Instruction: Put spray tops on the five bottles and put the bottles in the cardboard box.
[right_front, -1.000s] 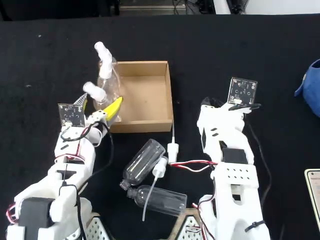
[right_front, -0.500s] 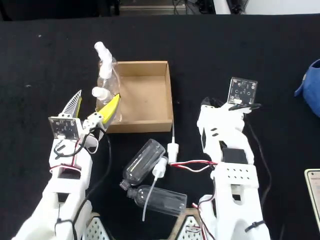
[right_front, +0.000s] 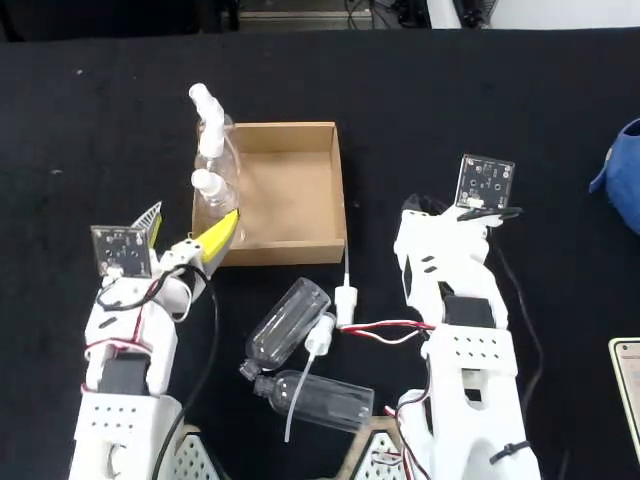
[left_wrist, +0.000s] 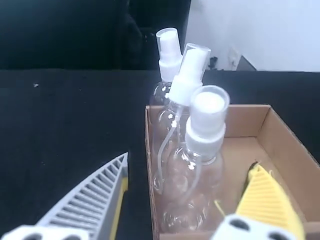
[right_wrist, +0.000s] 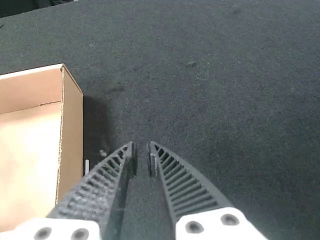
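You've got three capped bottles (left_wrist: 192, 165) at the box (right_front: 300, 135) left wall. Two bare bottles (right_front: 288, 318) and loose tops (right_front: 346, 298) left on the table (right_front: 500, 100). Left gripper (right_front: 190, 222) spread, empty; right gripper (right_wrist: 141, 147) pinched together, empty.

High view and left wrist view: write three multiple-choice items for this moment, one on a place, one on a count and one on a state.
1. Where do the two clear plastic bottles without tops lie, relative to the brown cardboard box?
A. inside it
B. outside it, on the black table between the arms
C. across its rim

2. How many clear bottles with white spray tops stand in the left wrist view?
A. one
B. five
C. three

3. The left end effector is:
A. open
B. shut on a bottle
C. shut on a loose spray top

Key:
1 B, both lie on their sides on the table in front of the box.
2 C, three white tops rise one behind another.
3 A, its fingers stand wide apart.
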